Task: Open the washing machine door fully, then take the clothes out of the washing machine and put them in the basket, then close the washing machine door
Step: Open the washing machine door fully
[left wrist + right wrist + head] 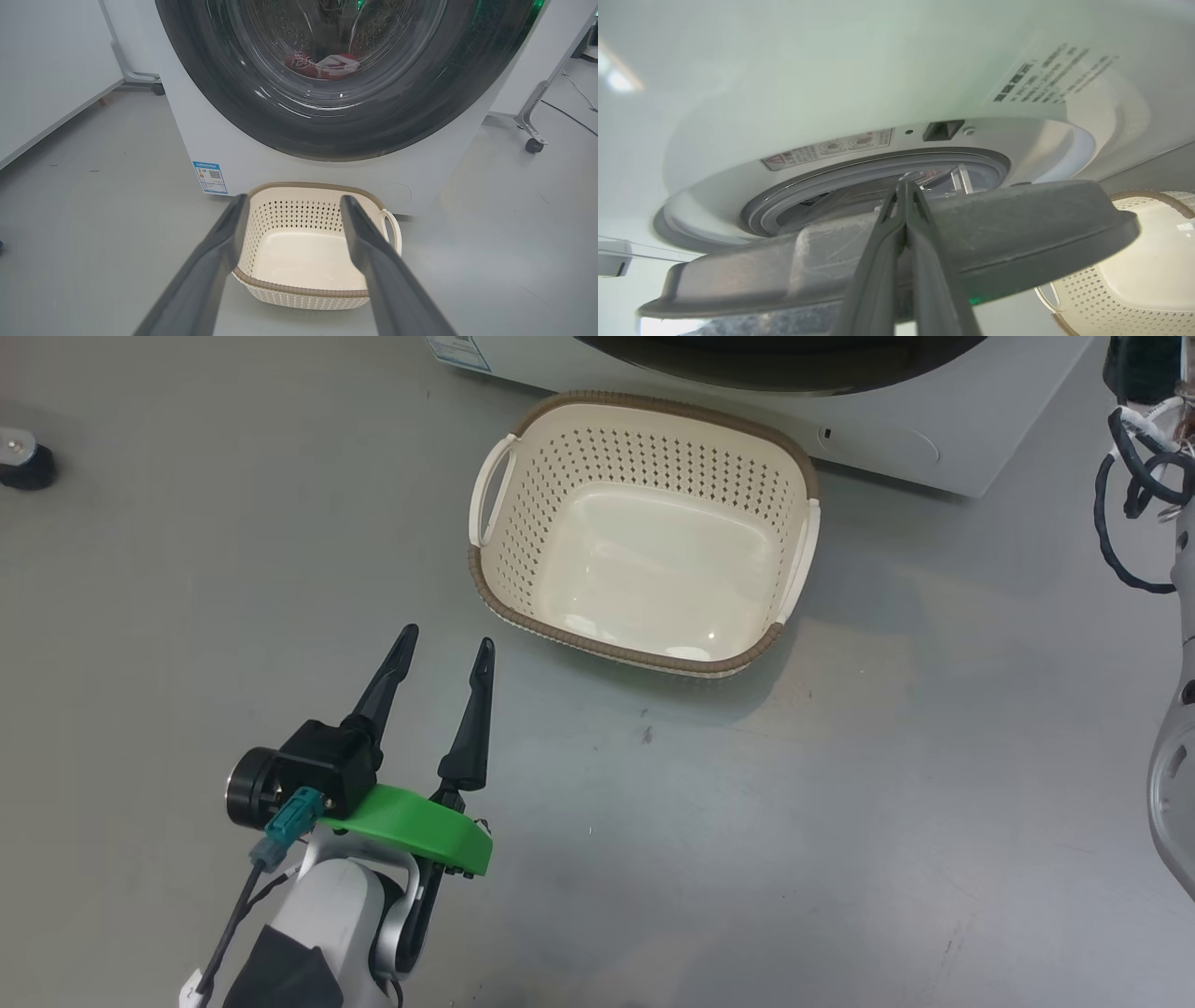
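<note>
The washing machine [243, 154] stands white behind the basket [308, 252], which is cream, brown-rimmed and empty on the floor [644, 560]. Through the glass of the washing machine door [261, 116], with its glossy black rim, the red clothes [322, 65] lie in the drum. My left gripper [446, 639] hovers open in front of the basket with nothing between its fingers [293, 199]. In the right wrist view the door [1017, 224] stands slightly ajar from the grey gasket [859, 177]. My right gripper [903, 185] is shut, its tips reaching past the door's edge into the gap.
A blue label [210, 177] marks the machine's lower front. A wheeled stand leg [532, 135] is to the machine's right and another caster [158, 87] to its left. A small black round object [23, 457] sits on the floor. My right forearm with cables [1139, 476] rises at the edge.
</note>
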### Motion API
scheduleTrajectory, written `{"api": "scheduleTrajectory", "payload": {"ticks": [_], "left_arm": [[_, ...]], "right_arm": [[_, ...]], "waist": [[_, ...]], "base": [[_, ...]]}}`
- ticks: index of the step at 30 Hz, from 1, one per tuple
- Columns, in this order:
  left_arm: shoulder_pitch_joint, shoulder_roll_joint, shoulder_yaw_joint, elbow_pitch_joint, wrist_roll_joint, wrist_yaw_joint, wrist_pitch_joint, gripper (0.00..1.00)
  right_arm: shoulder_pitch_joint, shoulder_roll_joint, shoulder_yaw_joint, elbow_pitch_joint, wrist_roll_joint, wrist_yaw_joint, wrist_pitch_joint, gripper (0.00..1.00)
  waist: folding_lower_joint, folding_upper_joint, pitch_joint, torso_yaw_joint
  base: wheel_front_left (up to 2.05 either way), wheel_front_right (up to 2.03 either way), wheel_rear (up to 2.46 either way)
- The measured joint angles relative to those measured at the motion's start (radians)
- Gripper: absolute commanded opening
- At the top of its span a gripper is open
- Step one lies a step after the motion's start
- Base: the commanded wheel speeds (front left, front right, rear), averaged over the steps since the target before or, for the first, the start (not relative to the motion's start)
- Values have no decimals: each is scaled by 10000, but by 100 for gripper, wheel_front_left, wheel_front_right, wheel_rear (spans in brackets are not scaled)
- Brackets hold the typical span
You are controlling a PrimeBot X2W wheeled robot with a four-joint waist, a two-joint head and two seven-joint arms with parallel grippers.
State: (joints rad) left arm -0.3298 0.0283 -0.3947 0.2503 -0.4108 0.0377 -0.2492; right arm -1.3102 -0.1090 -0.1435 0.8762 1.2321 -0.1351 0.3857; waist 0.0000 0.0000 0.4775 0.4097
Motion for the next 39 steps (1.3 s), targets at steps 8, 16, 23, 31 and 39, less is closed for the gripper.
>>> {"api": "scheduleTrajectory", "payload": {"ticks": [8, 16, 23, 31, 39], "left_arm": [[0, -2, -27, 21, 0, 6, 0, 100], [1, -2, -52, 23, 0, 10, 0, 100], [2, -2, -50, 25, 0, 13, 0, 100], [16, -2, -69, 113, 2, 98, 0, 100], [29, 0, -56, 127, 2, 111, 0, 100]], "right_arm": [[36, -6, -107, 284, 221, 2, 412, 0], [93, 50, -140, 556, 447, 2, 851, 0], [227, 90, -105, 690, 449, 69, 1022, 0], [943, 132, 58, 1062, 443, 263, 1333, 0], [1153, 232, 198, 1181, 445, 383, 1563, 0]], "waist": [[0, 0, -151, -43], [0, 0, -286, -64], [0, 0, -403, -89], [0, 0, -773, -141], [0, 0, -1075, -264]], "base": [[0, 0, 0], [0, 0, 0], [0, 0, 0], [0, 0, 0], [0, 0, 0]]}}
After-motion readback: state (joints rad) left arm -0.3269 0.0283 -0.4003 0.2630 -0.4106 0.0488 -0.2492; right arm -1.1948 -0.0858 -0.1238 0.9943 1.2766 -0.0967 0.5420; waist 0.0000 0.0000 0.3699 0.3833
